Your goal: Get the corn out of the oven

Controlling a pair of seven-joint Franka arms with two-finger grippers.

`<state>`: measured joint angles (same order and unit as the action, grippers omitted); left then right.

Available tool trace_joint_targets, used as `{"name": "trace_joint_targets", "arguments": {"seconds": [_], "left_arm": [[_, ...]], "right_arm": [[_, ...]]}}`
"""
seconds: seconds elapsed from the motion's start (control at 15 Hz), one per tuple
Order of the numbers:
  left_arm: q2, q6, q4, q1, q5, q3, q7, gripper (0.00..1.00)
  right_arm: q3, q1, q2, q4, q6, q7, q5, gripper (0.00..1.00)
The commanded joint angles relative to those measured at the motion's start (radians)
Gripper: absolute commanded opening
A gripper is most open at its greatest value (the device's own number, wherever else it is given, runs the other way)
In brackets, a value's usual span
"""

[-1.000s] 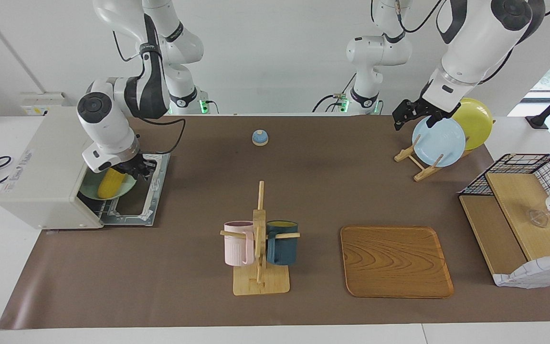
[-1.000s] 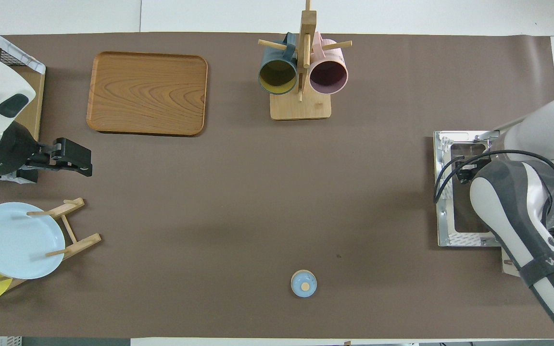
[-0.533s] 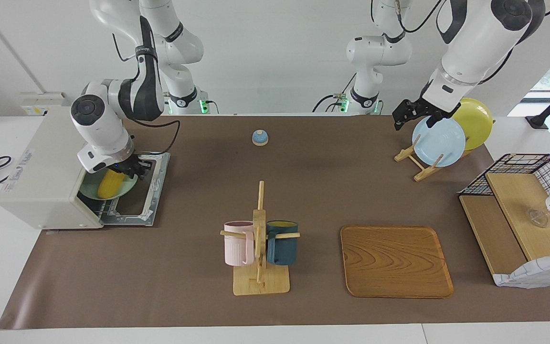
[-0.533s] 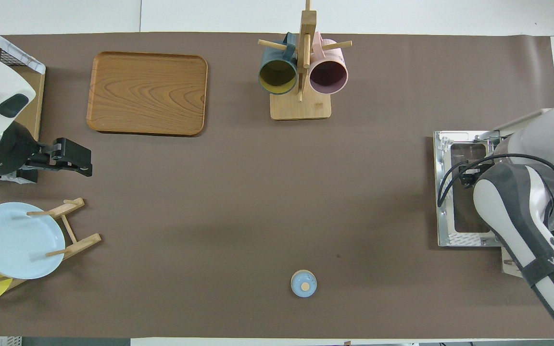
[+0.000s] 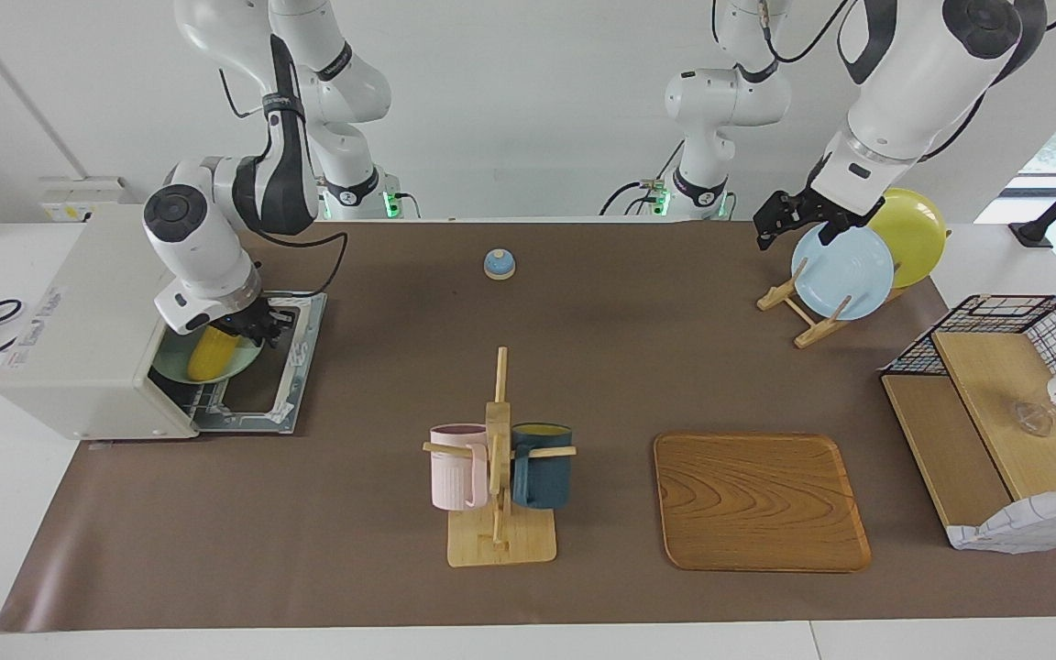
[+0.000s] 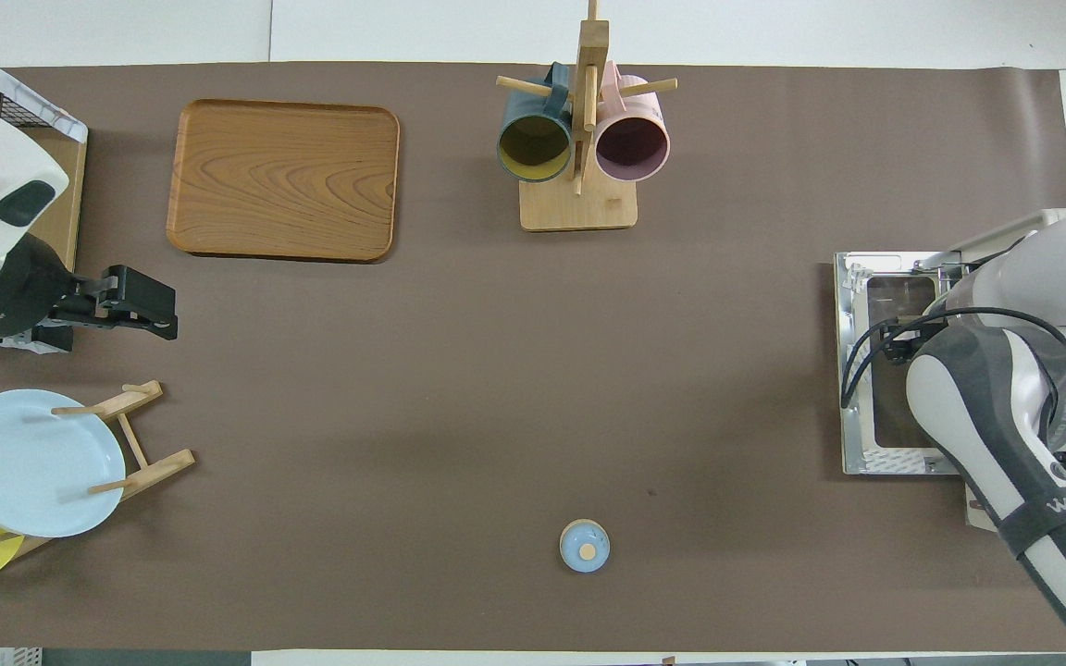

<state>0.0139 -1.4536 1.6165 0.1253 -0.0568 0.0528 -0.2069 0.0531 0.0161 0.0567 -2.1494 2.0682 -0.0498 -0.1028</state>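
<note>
The corn point(image 5: 213, 354) is lying on a green plate point(image 5: 178, 365) in the mouth of the oven point(image 5: 88, 335), at the left of the facing view. The oven door point(image 5: 282, 367) is lying open and flat. The right hand point(image 5: 249, 328) is sitting at the corn's upper end, and I cannot tell if it is gripping it. The left hand point(image 5: 780, 220) is waiting wide open, holding nothing, over the table between the wooden tray and the blue plate point(image 5: 844, 272) in its rack at the upper right.
</note>
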Motion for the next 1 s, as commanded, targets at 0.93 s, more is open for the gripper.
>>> {"name": "trace_joint_targets", "arguments": {"seconds": [0.93], "left_arm": [[0.005,-0.019,-0.006,-0.013,0.017,0.009,0.004,1.00]], "right_arm": [[-0.016,-0.166,0.006,0.144,-0.218,-0.143,-0.078,0.00]]}}
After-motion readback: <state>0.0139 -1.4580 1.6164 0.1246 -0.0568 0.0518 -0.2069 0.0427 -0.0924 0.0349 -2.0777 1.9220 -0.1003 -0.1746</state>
